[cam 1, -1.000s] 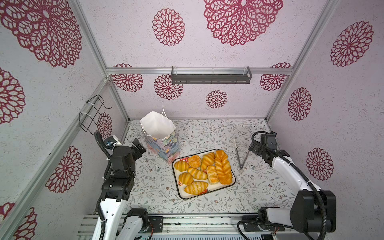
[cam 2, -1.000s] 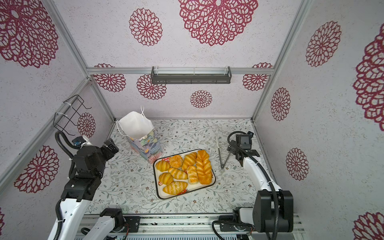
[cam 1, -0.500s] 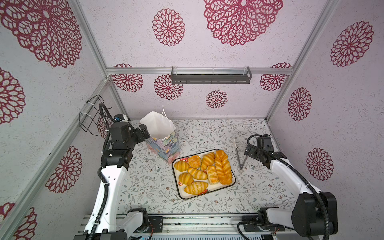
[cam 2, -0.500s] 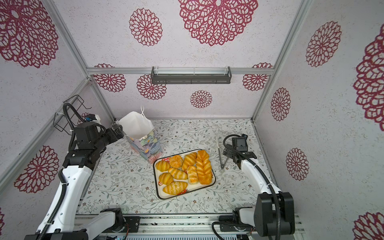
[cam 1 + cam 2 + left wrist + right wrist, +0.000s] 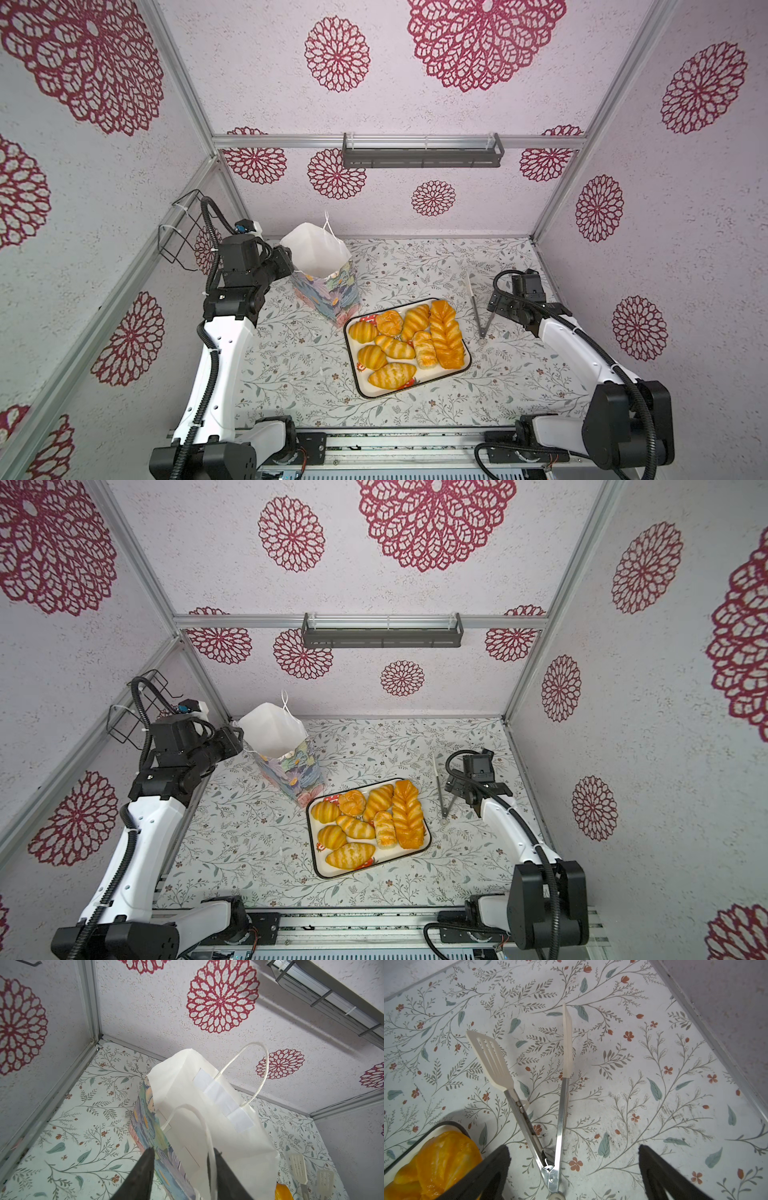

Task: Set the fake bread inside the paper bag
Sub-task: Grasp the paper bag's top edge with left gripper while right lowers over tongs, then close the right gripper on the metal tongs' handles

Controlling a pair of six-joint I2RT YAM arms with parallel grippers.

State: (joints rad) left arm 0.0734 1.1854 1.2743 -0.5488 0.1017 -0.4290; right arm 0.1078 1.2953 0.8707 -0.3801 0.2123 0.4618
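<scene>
The fake bread [image 5: 405, 340] [image 5: 370, 820], several glossy golden-orange pastries, fills a white tray [image 5: 353, 365] [image 5: 313, 854] in mid table. The paper bag [image 5: 320, 257] [image 5: 274, 733] [image 5: 207, 1126] stands upright at the back left, its white mouth open. My left gripper [image 5: 291, 266] [image 5: 239, 739] [image 5: 182, 1152] sits at the bag's near rim. Its jaws are partly narrowed and straddle the bag wall and a cord handle, with a gap showing. My right gripper [image 5: 492, 305] [image 5: 451, 787] [image 5: 573, 1149] hangs wide open over the hinge end of metal tongs [image 5: 478, 307] [image 5: 562, 1105], holding nothing.
The tongs [image 5: 440, 787] lie flat on the floral table right of the tray, white paddles pointing to the back wall. A wire basket [image 5: 178, 232] hangs on the left wall behind my left arm. A grey shelf rail [image 5: 422, 151] is on the back wall.
My left arm has risen and swung from the front left to the bag's rim, and its jaws have narrowed. My right gripper has shifted slightly leftward over the tongs, still open.
</scene>
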